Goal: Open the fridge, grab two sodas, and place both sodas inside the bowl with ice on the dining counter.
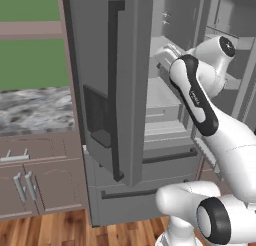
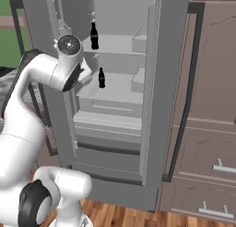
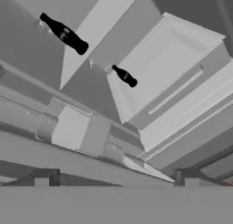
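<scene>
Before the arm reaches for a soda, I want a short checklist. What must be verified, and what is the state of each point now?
1. Fridge doors swung open, shelves reachable: ok.
2. Both sodas upright on shelves: upper soda ok, lower soda ok.
3. Jaws wide apart, nothing between the fingertips: ok.
4. Gripper aimed at one soda: not ok; in the hand view both bottles sit above centre.
5. Free path from the hand to the lower soda: cannot tell; the arm hides part of the shelf front in the right base view.
</scene>
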You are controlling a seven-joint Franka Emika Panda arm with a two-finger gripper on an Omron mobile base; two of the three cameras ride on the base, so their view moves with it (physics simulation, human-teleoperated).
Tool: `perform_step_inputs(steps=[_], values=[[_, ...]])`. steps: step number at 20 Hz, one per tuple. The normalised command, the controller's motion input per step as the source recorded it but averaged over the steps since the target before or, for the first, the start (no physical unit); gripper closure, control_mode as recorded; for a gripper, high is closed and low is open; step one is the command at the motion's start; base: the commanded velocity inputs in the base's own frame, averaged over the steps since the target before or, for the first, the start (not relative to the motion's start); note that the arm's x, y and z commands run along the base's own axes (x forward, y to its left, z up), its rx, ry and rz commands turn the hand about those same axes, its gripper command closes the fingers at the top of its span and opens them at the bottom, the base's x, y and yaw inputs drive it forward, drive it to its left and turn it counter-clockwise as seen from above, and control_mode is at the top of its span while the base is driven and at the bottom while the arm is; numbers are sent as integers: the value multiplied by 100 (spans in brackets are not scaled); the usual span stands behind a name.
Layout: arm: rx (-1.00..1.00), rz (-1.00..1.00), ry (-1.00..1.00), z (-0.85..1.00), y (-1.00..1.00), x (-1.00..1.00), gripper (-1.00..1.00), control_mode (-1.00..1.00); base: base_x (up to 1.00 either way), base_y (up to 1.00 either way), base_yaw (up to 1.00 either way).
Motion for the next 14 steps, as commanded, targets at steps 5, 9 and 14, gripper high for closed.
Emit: perform_step_inputs(steps=[5, 9, 14], values=[[20, 4, 5, -8, -6, 68, -100, -100, 0, 0, 0], [20, 5, 5, -6, 3, 48, -100, -100, 0, 0, 0], [16, 9, 3, -5, 30, 13, -100, -100, 0, 0, 0]])
